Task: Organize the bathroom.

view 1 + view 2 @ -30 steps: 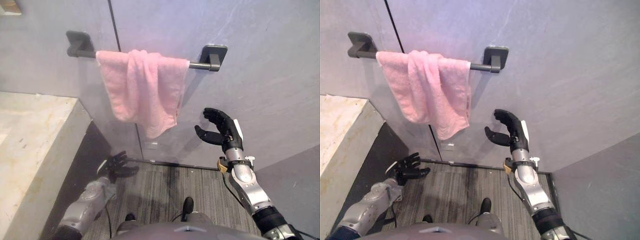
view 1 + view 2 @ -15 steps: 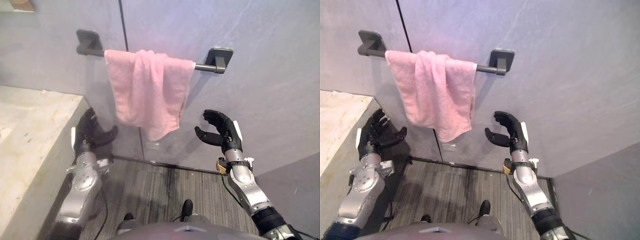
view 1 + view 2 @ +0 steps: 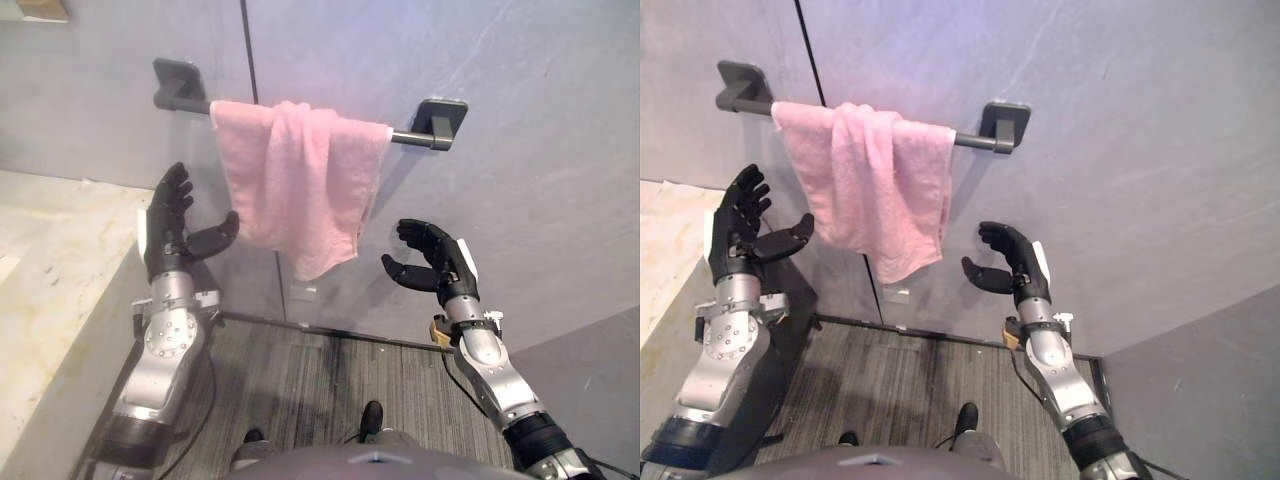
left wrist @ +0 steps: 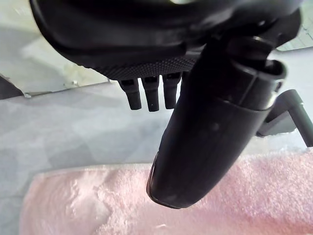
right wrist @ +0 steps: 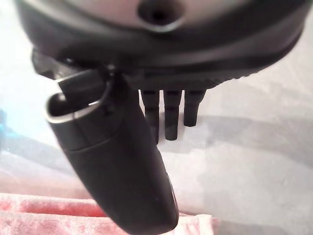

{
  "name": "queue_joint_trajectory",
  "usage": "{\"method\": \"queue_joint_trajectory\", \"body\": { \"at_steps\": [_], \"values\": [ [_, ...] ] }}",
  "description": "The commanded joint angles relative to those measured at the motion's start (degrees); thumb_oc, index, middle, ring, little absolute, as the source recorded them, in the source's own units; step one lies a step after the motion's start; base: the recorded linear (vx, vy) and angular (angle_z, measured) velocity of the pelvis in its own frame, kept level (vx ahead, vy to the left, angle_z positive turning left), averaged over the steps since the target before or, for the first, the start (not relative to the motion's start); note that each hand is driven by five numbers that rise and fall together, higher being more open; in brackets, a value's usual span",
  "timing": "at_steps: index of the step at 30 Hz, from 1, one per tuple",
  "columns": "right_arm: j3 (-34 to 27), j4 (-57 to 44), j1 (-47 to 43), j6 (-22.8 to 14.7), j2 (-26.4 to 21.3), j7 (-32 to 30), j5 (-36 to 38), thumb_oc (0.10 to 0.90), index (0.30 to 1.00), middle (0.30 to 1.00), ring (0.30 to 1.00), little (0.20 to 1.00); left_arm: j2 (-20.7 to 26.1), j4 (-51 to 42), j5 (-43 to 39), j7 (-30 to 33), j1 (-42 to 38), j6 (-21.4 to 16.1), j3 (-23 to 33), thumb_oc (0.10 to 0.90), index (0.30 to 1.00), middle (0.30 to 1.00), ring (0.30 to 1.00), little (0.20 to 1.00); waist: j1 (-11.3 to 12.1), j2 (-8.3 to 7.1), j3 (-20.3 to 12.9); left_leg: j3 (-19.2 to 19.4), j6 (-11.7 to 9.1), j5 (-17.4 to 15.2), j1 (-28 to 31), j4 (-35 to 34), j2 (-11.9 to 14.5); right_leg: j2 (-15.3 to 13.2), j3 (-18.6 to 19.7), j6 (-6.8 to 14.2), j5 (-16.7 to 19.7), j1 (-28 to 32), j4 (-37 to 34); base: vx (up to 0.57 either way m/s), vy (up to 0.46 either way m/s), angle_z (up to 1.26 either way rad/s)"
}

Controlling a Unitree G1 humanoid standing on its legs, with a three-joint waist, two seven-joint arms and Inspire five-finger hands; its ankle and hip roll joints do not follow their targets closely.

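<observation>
You have a pink towel (image 3: 295,180) draped over a dark towel bar (image 3: 414,136) that is fixed to the grey wall (image 3: 520,120) by 2 dark brackets. The towel hangs bunched, with 1 fold lying over the rest and its lowest corner pointing down toward the floor. It covers most of the bar, leaving a short bare stretch next to the bracket on your right.

Your left hand (image 3: 172,225) is raised just beside the towel's left edge, fingers straight and spread upward, thumb reaching toward the cloth. It holds nothing. From the head views you cannot tell whether the thumb tip touches the towel. In the left wrist view the thumb (image 4: 210,142) lies in front of the pink cloth.

Your right hand (image 3: 432,262) is up near the wall, below the right bracket and beside the towel's lower corner, apart from it. Its fingers are loosely bent, the thumb held out, and it is empty.

A pale stone counter (image 3: 50,270) sits to your left, and striped grey flooring (image 3: 330,385) lies below.
</observation>
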Motion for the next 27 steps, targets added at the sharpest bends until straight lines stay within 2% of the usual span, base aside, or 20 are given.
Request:
{"method": "queue_joint_trajectory", "body": {
  "at_steps": [1, 3, 7, 15, 16, 17, 18, 19, 20, 21, 22, 27],
  "values": [
    [-0.8, -6.7, -14.3, -4.6, -1.0, 2.2, -0.1, 0.8, 0.9, 0.9, 0.9, 0.9, 3.2, -5.3, -0.1, -5.6, -8.6, -8.5, 0.1, 0.8, 0.9, 0.9, 0.9, 0.9, 0.7, 1.13, -2.9, 0.2, 3.5, -3.7, 0.0, 0.1, -3.1, -2.7, 0.4, 7.1, -9.5, 6.4, 1.8, 0.04, 0.028, -0.01],
    [-0.6, -6.1, -14.0, -4.5, -0.7, 2.9, 0.0, 0.8, 0.9, 0.9, 0.9, 0.9, 3.2, -5.2, -1.7, -8.0, -8.8, -8.6, -0.2, 0.8, 0.9, 0.9, 0.9, 0.9, 0.5, 1.29, -3.0, 0.4, 3.6, -3.7, 0.1, 0.1, -3.1, -2.7, 0.7, 7.2, -9.6, 6.3, 2.0, 0.04, 0.023, 0.0],
    [-0.2, -5.4, -13.3, -4.0, -0.4, 4.5, 0.2, 0.8, 0.9, 0.9, 0.9, 0.9, 4.3, -3.8, -0.4, -8.5, -10.1, -10.1, 0.2, 0.8, 0.9, 0.9, 0.9, 0.9, -0.3, 1.64, -3.3, 1.0, 3.8, -3.8, 0.4, 0.1, -3.3, -2.7, 1.2, 7.3, -9.7, 6.3, 2.1, 0.05, 0.028, -0.02],
    [0.3, -4.4, -11.9, -4.8, 0.0, 6.2, 0.6, 0.8, 0.9, 0.9, 0.9, 0.9, 6.2, -1.7, -0.5, -7.9, -11.6, -10.5, 1.8, 0.8, 0.9, 0.9, 0.9, 0.9, -1.3, 1.89, -3.8, 1.7, 4.0, -3.7, 0.6, 0.1, -3.6, -2.6, 2.0, 7.4, -9.7, 6.1, 2.2, 0.06, 0.019, -0.03],
    [0.4, -4.7, -11.5, -4.6, 0.2, 6.1, 0.3, 0.8, 0.9, 0.9, 0.9, 0.9, 6.2, -1.8, -0.9, -8.7, -11.6, -10.4, 2.1, 0.75, 0.825, 0.825, 0.825, 0.825, -1.5, 1.95, -3.9, 1.7, 4.0, -3.7, 0.7, 0.1, -3.7, -2.6, 2.1, 7.4, -9.6, 6.1, 2.2, 0.05, 0.021, -0.04],
    [0.4, -4.8, -11.3, -4.6, 0.2, 6.2, 0.3, 0.8, 0.9, 0.9, 0.9, 0.9, 6.2, -1.8, -1.0, -9.0, -11.6, -10.3, 2.2, 0.722, 0.782, 0.782, 0.782, 0.782, -1.5, 1.96, -3.9, 1.8, 4.0, -3.7, 0.7, 0.1, -3.7, -2.6, 2.2, 7.4, -9.6, 6.1, 2.2, 0.05, 0.02, -0.04],
    [0.4, -4.9, -11.2, -4.6, 0.2, 6.2, 0.2, 0.8, 0.9, 0.9, 0.9, 0.9, 6.2, -1.8, -1.4, -9.5, -11.5, -10.1, 2.3, 0.701, 0.752, 0.752, 0.752, 0.752, -1.6, 1.97, -3.9, 1.8, 4.0, -3.7, 0.7, 0.1, -3.7, -2.6, 2.2, 7.4, -9.6, 6.1, 2.2, 0.0, 0.0, 0.0],
    [0.4, -4.9, -11.2, -4.6, 0.2, 6.2, 0.2, 0.8, 0.9, 0.9, 0.9, 0.9, 6.2, -1.8, -1.4, -9.5, -11.5, -10.1, 2.3, 0.701, 0.752, 0.752, 0.752, 0.752, -1.6, 1.97, -3.9, 1.8, 4.0, -3.7, 0.7, 0.1, -3.7, -2.6, 2.2, 7.4, -9.6, 6.1, 2.2, 0.03, 0.019, -0.03],
    [0.5, -5.1, -10.8, -4.4, 0.4, 6.2, -0.2, 0.8, 0.9, 0.9, 0.9, 0.9, 6.0, -1.8, -2.3, -10.2, -11.5, -10.1, 2.3, 0.573, 0.559, 0.559, 0.559, 0.559, -1.8, 2.04, -3.9, 1.9, 4.1, -3.7, 0.8, 0.1, -3.9, -2.5, 2.5, 7.4, -9.6, 6.1, 2.2, 0.03, 0.019, -0.03],
    [0.4, -5.1, -10.7, -4.4, 0.4, 6.2, -0.2, 0.8, 0.9, 0.9, 0.9, 0.9, 5.8, -1.7, -2.0, -10.5, -11.6, -10.1, 2.4, 0.527, 0.491, 0.491, 0.491, 0.491, -1.9, 2.06, -4.0, 2.0, 4.2, -3.8, 0.8, 0.1, -3.9, -2.5, 2.6, 7.4, -9.6, 6.1, 2.2, 0.05, 0.025, -0.05],
    [0.4, -5.0, -10.7, -4.5, 0.4, 6.3, -0.2, 0.8, 0.9, 0.9, 0.9, 0.9, 5.9, -1.8, -2.3, -10.8, -11.8, -9.8, 2.4, 0.4, 0.3, 0.3, 0.3, 0.3, -1.9, 2.09, -4.0, 2.0, 4.2, -3.8, 0.8, 0.1, -4.0, -2.5, 2.7, 7.5, -9.6, 6.0, 2.2, 0.04, 0.014, -0.07],
    [0.0, -5.0, -10.4, -4.9, 0.7, 6.4, -0.5, 0.8, 0.9, 0.9, 0.9, 0.9, 5.3, -2.2, -2.1, -11.1, -11.5, -9.4, 2.5, 0.4, 0.3, 0.3, 0.3, 0.3, -2.0, 2.08, -3.9, 1.9, 4.5, -3.9, 0.9, 0.1, -4.2, -2.5, 3.0, 7.4, -9.7, 5.9, 2.5, 0.01, 0.006, -0.02]
  ]
}}
